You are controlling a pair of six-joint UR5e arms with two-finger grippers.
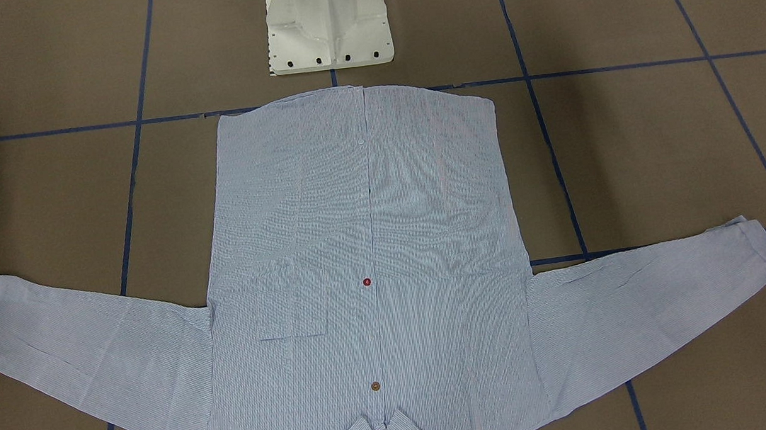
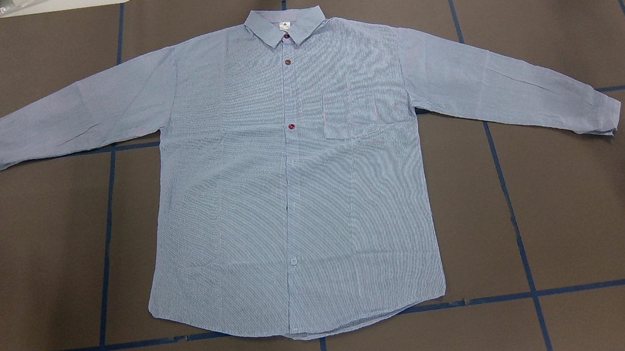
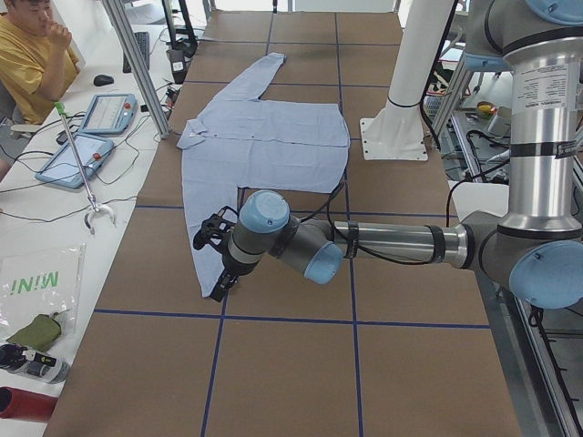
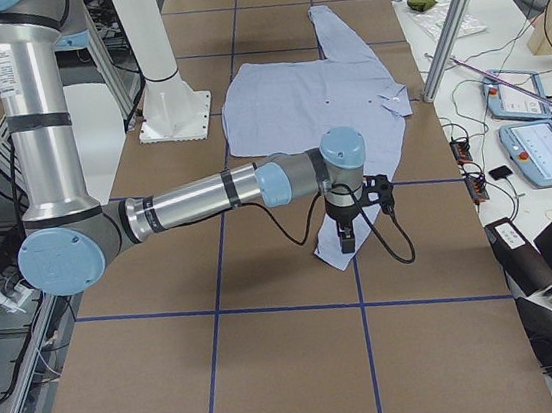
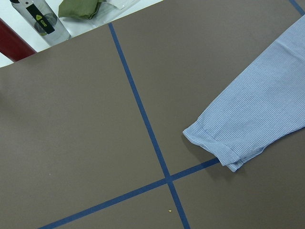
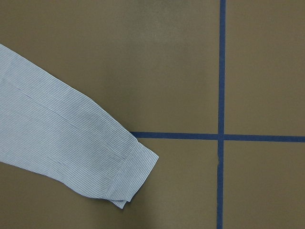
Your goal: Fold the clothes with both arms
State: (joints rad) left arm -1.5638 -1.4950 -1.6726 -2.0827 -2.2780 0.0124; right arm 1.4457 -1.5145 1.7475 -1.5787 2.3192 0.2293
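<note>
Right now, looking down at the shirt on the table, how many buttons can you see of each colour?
Dark red buttons: 2
Brown button: 1
Pale white button: 1
Total buttons showing on the shirt: 4

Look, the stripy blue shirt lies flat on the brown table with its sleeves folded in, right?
No. The shirt lies flat on the brown table, but its sleeves are spread out to both sides, not folded in; the overhead view shows it.
</note>
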